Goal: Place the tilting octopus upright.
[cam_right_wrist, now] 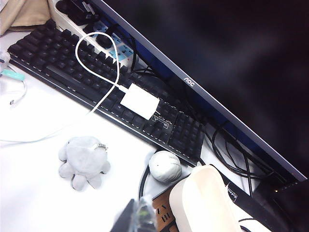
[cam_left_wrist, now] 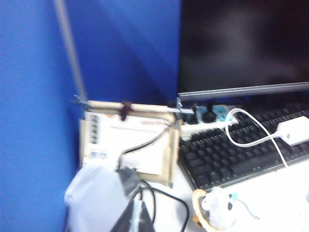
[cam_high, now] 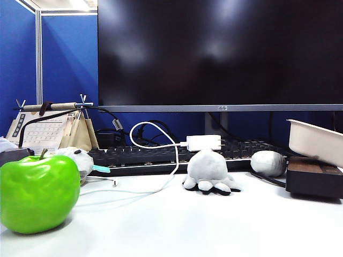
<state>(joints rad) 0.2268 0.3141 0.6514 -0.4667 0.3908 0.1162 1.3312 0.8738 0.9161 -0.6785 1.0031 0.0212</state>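
The small grey plush octopus (cam_high: 208,171) rests on the white table in front of the keyboard, dome upward and its tentacles spread on the surface. It also shows from above in the right wrist view (cam_right_wrist: 83,161). Neither gripper appears in the exterior view. My left gripper (cam_left_wrist: 134,220) is shut and holds nothing. It hangs at the table's left end over a pale cloth (cam_left_wrist: 94,198), beside the desk calendar (cam_left_wrist: 128,145), far from the octopus. My right gripper (cam_right_wrist: 140,218) is shut and holds nothing, a short way from the octopus, next to the brown box (cam_right_wrist: 161,212).
A green apple (cam_high: 38,193) stands front left. A white spotted plush (cam_high: 75,158) lies behind it. A grey oval lump (cam_high: 268,163) lies right of the octopus. A black keyboard (cam_high: 139,156) carries a white charger (cam_high: 203,142) and cable. A white tray (cam_high: 316,140) tops a dark box (cam_high: 313,179).
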